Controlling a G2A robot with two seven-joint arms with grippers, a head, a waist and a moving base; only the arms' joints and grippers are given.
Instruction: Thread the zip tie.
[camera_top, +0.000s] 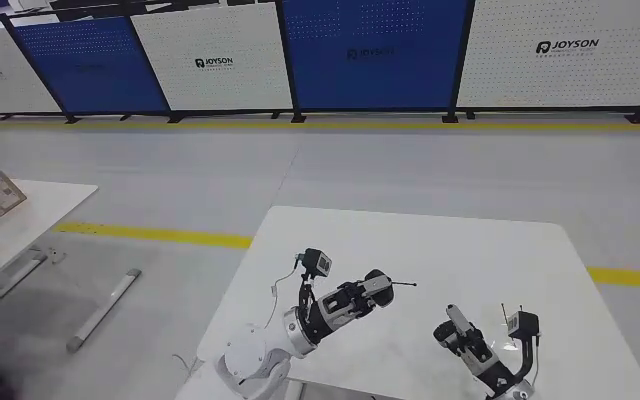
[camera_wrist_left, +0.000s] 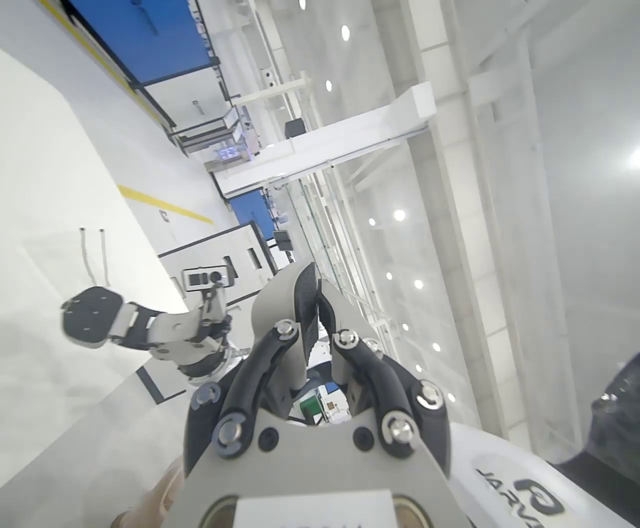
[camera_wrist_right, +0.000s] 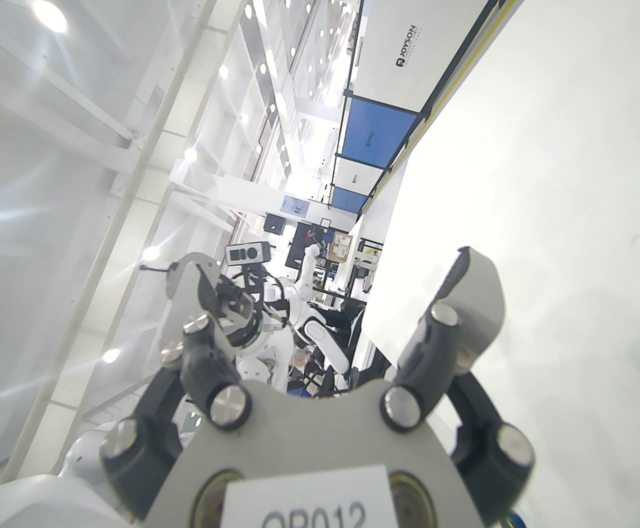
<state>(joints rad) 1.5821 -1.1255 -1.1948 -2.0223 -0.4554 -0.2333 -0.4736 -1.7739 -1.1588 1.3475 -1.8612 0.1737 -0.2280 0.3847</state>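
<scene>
Altogether three zip ties and two hands. One zip tie (camera_top: 403, 284) pinched in the left hand (camera_top: 378, 287), fingers pressed together on it, thin black tail sticking out roughly level toward the right edge of the worktop (camera_top: 450, 235). Two loose zip ties lying flat on the worktop near its right edge, one (camera_wrist_left: 85, 252) just beside the other (camera_wrist_left: 104, 252), roughly parallel and not touching.

Left hand over the middle of the worktop's near half. Right hand (camera_top: 451, 317) over the near right part, close to the loose pair, fingers spread wide with nothing between them. From the left wrist, the left hand (camera_wrist_left: 312, 272) closed tight, black pads meeting, and the right hand (camera_wrist_left: 92, 316) farther off, hanging over the white top just short of the loose pair. From the right wrist, the right hand (camera_wrist_right: 327, 257) agape.

One white, matt worktop with rounded far corners. Beyond its far edge a grey floor (camera_top: 400, 170) crossed by a yellow line (camera_top: 150, 234), then a row of blue and white perforated panels (camera_top: 375, 50). A second white table (camera_top: 40, 205) well apart, past the left edge.

Broad stretch of white surface between the hands and the far edge. Narrower margin between the right hand and the right edge, with the loose pair lying in it.
</scene>
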